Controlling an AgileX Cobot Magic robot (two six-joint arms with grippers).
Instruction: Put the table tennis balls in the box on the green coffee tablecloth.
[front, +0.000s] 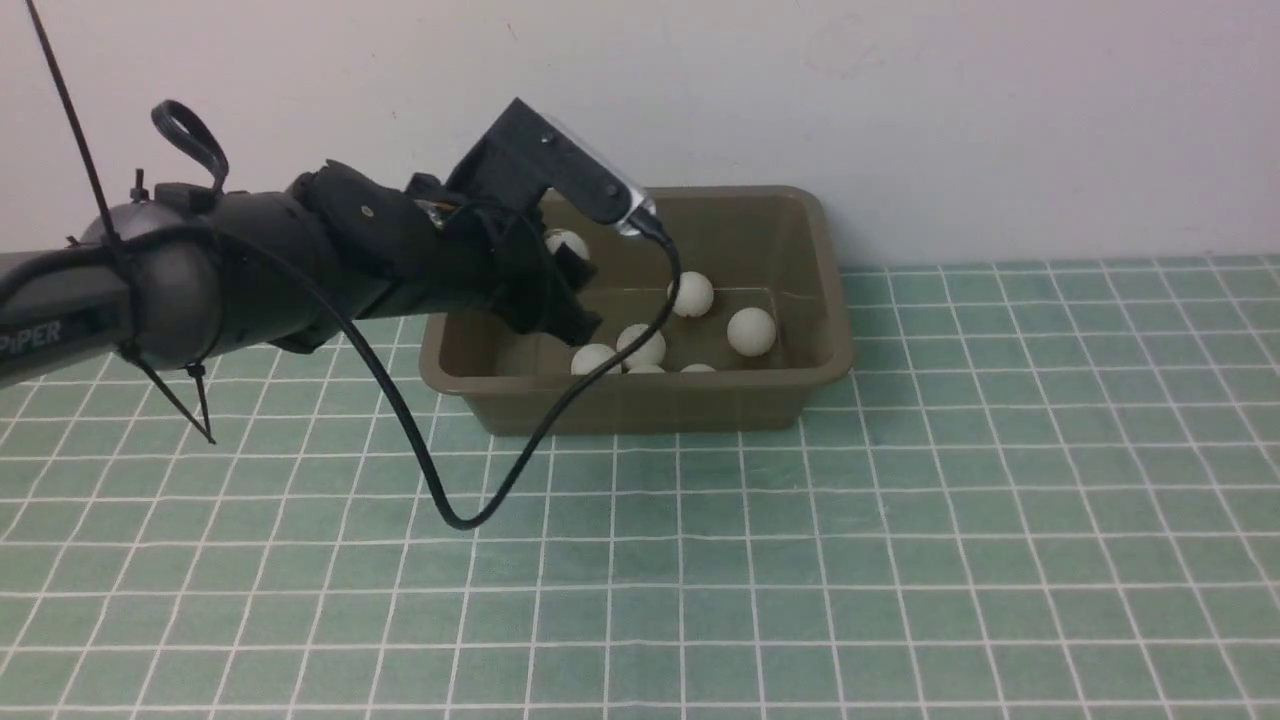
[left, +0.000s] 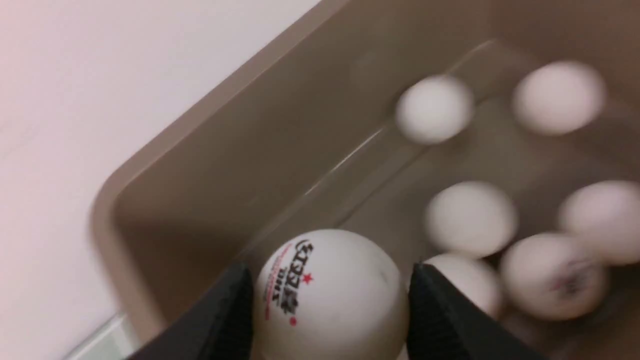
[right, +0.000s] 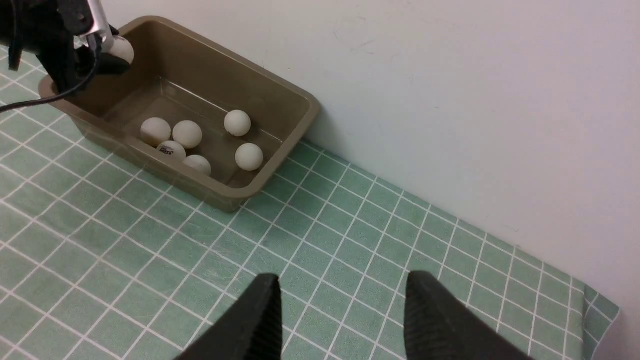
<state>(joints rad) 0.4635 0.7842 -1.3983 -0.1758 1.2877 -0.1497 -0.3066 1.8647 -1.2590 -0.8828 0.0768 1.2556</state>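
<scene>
Gridded teal cloth (front: 900, 560) carries a rounded olive box (front: 650, 405) of balls (front: 751, 331).

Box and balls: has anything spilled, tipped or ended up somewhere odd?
Nothing stands out. The box sits upright on the tablecloth, six balls lie inside, and the left end effector holds a seventh ball over it.

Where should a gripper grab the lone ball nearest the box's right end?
Probably across the middle of the ball, from straight above: it is round, the walls of the box block a sideways approach, and no other ball touches it.
</scene>
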